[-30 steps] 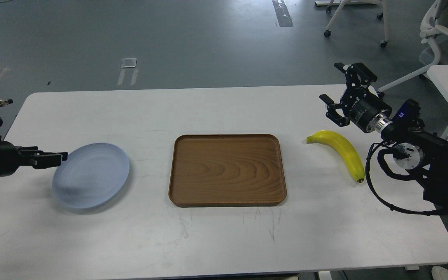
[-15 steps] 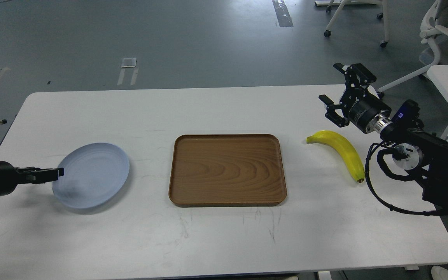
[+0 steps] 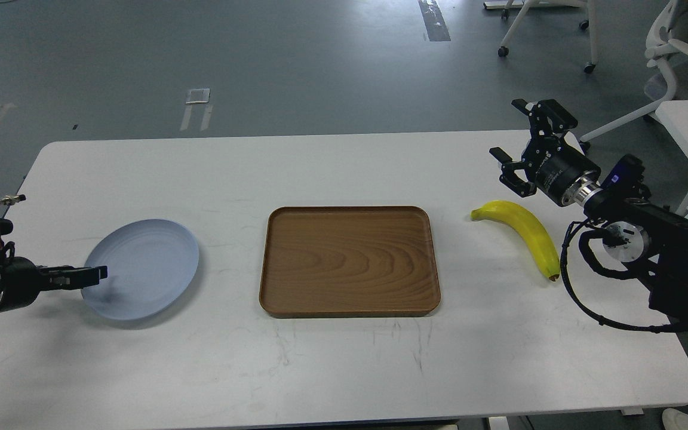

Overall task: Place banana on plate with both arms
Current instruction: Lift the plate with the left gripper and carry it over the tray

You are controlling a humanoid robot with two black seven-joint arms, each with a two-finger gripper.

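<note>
The banana (image 3: 523, 232) lies flat on the table (image 3: 344, 358), right of the wooden tray (image 3: 349, 261); its long axis runs diagonally, stem toward the tray's far corner, dark tip toward me. My right pincer (image 3: 514, 146) hovers beyond the stem, jaws spread and empty. Left of the tray, my left pincer (image 3: 96, 275) sits at the plate's (image 3: 147, 263) rim; its grip I cannot tell.

No lettering, label, brand or number can be read anywhere.
</note>
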